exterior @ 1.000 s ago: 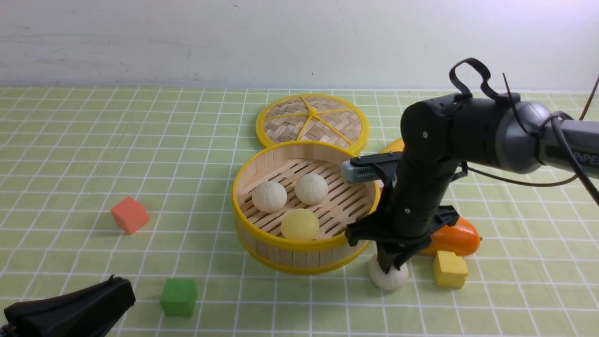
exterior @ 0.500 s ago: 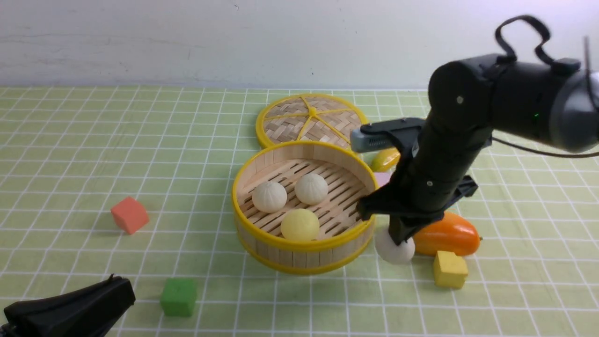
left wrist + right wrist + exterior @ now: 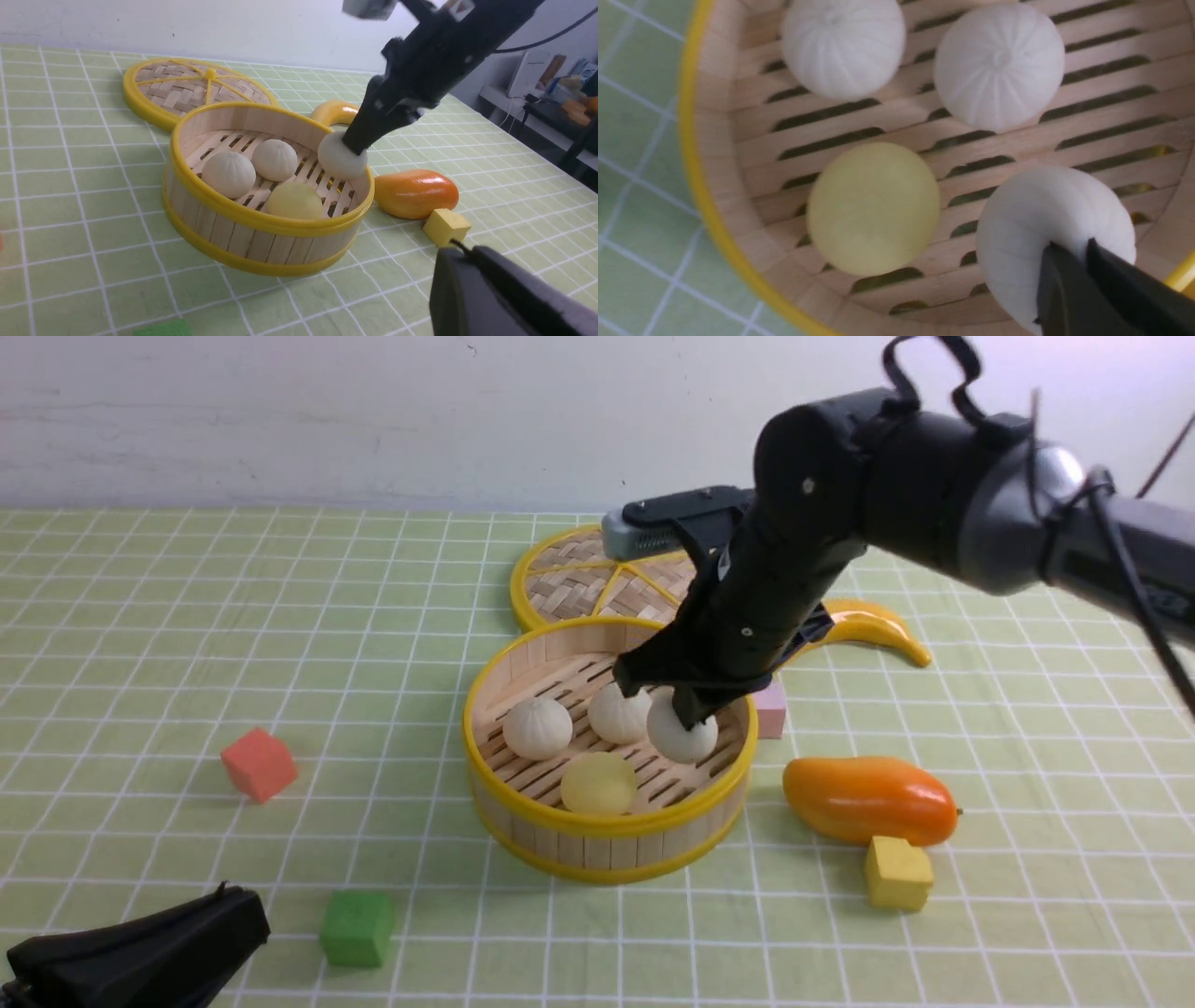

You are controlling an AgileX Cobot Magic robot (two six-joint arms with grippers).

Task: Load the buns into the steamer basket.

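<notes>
The steamer basket [image 3: 597, 849] stands mid-table and holds two off-white buns [image 3: 537, 728] [image 3: 618, 714] and a pale yellow bun [image 3: 597, 782]. My right gripper [image 3: 691, 719] is shut on a third off-white bun [image 3: 683, 735], pinching its top, and holds it inside the rim over the basket's right side. In the right wrist view the held bun [image 3: 1041, 219] hangs just above the slats beside the yellow bun [image 3: 873, 207], with the right gripper [image 3: 1069, 249] on it. My left gripper [image 3: 224, 896] rests shut and empty at the front left, far from the basket [image 3: 243, 238].
The woven lid [image 3: 579, 579] lies behind the basket. A banana [image 3: 868, 625], a pink cube [image 3: 770, 709], a mango [image 3: 868, 798] and a yellow cube [image 3: 896, 873] lie to the right. A red cube [image 3: 259, 763] and a green cube [image 3: 357, 927] sit on the left.
My right gripper closed on the bun lying by the basket's front right, lifted it off the table and carried it left and back over the basket. The left arm has not moved.
</notes>
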